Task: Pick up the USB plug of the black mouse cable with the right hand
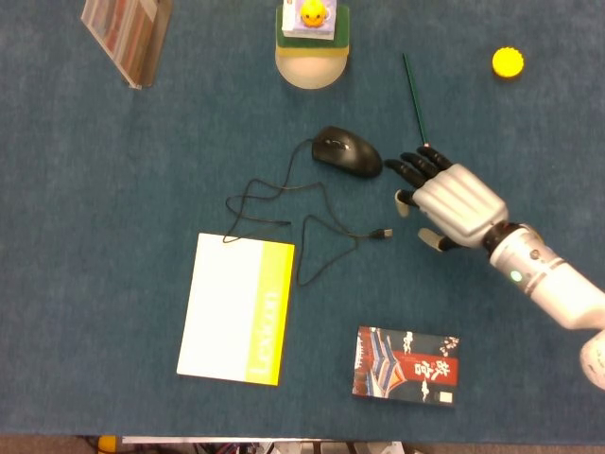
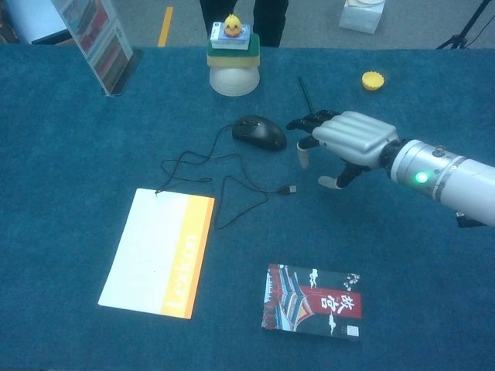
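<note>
The black mouse [image 1: 348, 151] [image 2: 260, 132] lies near the table's middle. Its thin black cable [image 1: 284, 219] [image 2: 209, 174] loops to the left and forward. The cable ends in the USB plug [image 1: 382, 233] [image 2: 289, 188], which lies flat on the blue cloth. My right hand [image 1: 446, 199] [image 2: 344, 142] hovers just right of the plug, fingers spread and pointing toward the mouse, holding nothing. A short gap separates it from the plug. My left hand is in neither view.
A white and yellow notebook [image 1: 237, 308] lies front left, a dark illustrated book [image 1: 406, 365] front right. A green pencil [image 1: 414, 101] and yellow cap [image 1: 508, 62] lie behind the hand. A bowl with a duck toy [image 1: 312, 38] and a rack [image 1: 125, 33] stand at the back.
</note>
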### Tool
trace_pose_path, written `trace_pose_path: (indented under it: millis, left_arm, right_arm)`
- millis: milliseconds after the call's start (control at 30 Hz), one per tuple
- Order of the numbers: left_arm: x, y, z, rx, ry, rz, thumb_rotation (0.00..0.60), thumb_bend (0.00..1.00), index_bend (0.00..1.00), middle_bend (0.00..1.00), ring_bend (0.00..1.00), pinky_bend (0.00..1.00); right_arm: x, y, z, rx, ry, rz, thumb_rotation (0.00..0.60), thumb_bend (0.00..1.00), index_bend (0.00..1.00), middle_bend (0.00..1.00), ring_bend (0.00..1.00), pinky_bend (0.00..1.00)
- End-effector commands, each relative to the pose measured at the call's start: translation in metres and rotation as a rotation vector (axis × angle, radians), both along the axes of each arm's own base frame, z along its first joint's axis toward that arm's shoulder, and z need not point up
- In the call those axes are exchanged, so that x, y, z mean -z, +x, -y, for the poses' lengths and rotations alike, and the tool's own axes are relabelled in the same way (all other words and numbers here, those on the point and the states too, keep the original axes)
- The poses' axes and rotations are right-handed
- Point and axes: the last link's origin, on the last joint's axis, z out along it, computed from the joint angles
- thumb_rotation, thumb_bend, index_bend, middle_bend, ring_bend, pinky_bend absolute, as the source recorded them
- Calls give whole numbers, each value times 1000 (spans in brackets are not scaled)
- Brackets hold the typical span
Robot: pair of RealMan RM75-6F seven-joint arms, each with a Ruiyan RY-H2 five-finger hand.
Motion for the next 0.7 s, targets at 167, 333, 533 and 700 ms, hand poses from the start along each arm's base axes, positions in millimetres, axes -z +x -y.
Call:
trace_pose_path:
  millis: [167, 333, 533, 700]
  left_arm:
    - [0, -3, 2, -8, -1, 7, 600, 22, 320, 221, 184, 389]
    - [1, -5, 1, -11, -4, 10, 600, 22, 320, 221, 184, 389]
    - [1, -5, 1, -10, -7, 13, 600, 22, 320, 222, 184, 389]
    - [0, -7, 3, -14, -6, 19, 600, 22, 320, 221, 184, 389]
  right_arm:
    - [12, 3, 3, 4, 12, -13, 600, 287, 439, 59, 0, 54]
    - [21, 5, 4, 9, 17, -18, 600, 288, 439, 50, 0, 45]
    - [27, 11, 4, 14, 28, -1, 600, 288, 440, 42, 0, 37]
    - [31, 15, 4, 7, 41, 14, 600, 286, 440, 39, 0, 36]
